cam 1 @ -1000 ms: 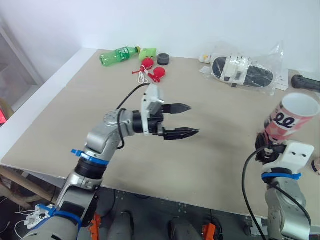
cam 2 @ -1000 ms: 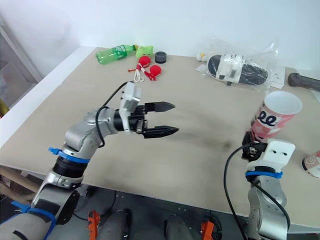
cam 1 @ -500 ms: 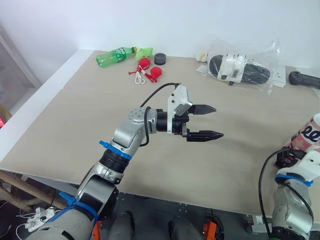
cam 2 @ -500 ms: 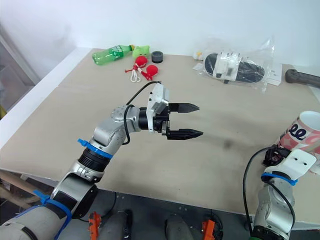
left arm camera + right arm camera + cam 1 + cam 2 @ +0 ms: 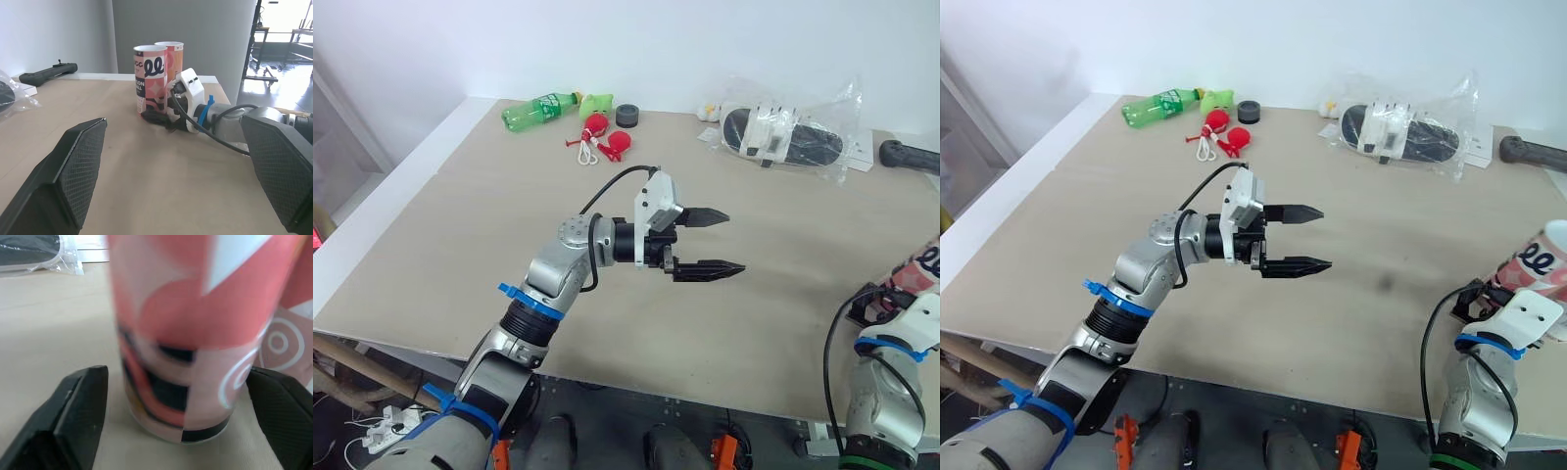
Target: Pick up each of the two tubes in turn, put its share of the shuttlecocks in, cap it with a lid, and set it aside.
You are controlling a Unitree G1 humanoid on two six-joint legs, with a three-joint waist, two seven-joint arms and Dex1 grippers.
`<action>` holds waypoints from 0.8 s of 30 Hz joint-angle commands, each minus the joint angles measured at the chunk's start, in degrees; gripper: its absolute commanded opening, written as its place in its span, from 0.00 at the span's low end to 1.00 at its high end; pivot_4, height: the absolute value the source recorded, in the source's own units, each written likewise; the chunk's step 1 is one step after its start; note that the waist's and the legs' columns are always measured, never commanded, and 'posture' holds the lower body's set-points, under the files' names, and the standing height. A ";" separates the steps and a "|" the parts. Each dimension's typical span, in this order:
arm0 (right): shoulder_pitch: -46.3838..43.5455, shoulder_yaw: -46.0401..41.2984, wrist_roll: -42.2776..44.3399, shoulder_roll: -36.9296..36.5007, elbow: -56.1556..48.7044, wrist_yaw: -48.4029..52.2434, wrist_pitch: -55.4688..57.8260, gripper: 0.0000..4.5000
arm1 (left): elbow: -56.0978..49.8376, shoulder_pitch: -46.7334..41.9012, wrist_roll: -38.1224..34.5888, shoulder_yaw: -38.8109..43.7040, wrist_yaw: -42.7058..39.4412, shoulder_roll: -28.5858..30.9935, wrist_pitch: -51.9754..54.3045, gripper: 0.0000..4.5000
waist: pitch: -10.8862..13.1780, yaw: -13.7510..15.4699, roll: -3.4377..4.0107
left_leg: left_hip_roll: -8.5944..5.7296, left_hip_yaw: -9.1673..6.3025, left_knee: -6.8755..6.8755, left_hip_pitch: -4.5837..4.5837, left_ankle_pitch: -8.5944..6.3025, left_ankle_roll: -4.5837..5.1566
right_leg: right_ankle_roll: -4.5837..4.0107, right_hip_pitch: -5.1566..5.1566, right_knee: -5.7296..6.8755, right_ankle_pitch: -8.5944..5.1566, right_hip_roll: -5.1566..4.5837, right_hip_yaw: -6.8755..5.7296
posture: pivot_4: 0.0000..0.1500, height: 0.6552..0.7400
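A pink, white and black tube (image 5: 150,81) stands upright on the table (image 5: 460,215) near its right front edge, also seen as the tube (image 5: 1540,266). Just to its right stands a second tube (image 5: 171,58) of the same kind. My right gripper (image 5: 178,373) is open at the first tube's base, one finger on each side with small gaps. Over the middle of the table my left gripper (image 5: 734,241) hovers open and empty, pointing right toward the tubes from a good distance.
At the far edge lie a green bottle (image 5: 533,110), red toys (image 5: 607,139), a black roll (image 5: 627,115) and a plastic bag (image 5: 783,137) holding a black and white object. A black handle (image 5: 911,157) lies at the far right.
The right gripper held the tube tilted above the table; the tube now stands on the table farther right with the fingers apart. The left gripper reached right, then eased back slightly.
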 commanded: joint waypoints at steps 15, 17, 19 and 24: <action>12.87 0.92 2.89 4.51 -23.51 -0.42 5.34 0.98 | -1.12 1.09 0.61 0.98 0.45 0.24 -1.28 1.00 | -0.05 0.01 0.10 | 0.00 -0.01 -0.01 -0.01 0.00 0.00 | 0.02 0.00 0.00 -0.04 -0.01 0.00 | 1.00 1.00; 16.67 1.89 4.79 4.61 -30.07 1.74 7.33 0.98 | -1.40 2.27 1.02 1.75 1.32 1.35 -1.30 1.00 | -0.07 0.01 0.16 | 0.01 -0.02 -0.02 -0.01 0.00 0.00 | 0.03 -0.01 0.00 -0.05 -0.01 -0.01 | 1.00 1.00; 20.19 3.89 8.25 3.30 -35.64 6.41 10.18 0.98 | -1.61 3.79 1.61 2.82 2.48 2.88 -1.41 1.00 | -0.09 -0.06 0.22 | 0.01 0.01 -0.01 -0.03 0.00 0.00 | 0.06 -0.04 0.00 -0.05 -0.02 0.02 | 1.00 1.00; 23.33 10.07 16.25 -7.23 -43.64 20.96 18.29 0.98 | -3.41 9.43 2.84 6.67 7.13 7.62 -1.70 1.00 | -0.06 -0.44 0.16 | 0.11 -0.03 -0.02 0.20 0.01 0.01 | 0.21 0.04 0.01 -0.05 0.13 0.11 | 1.00 1.00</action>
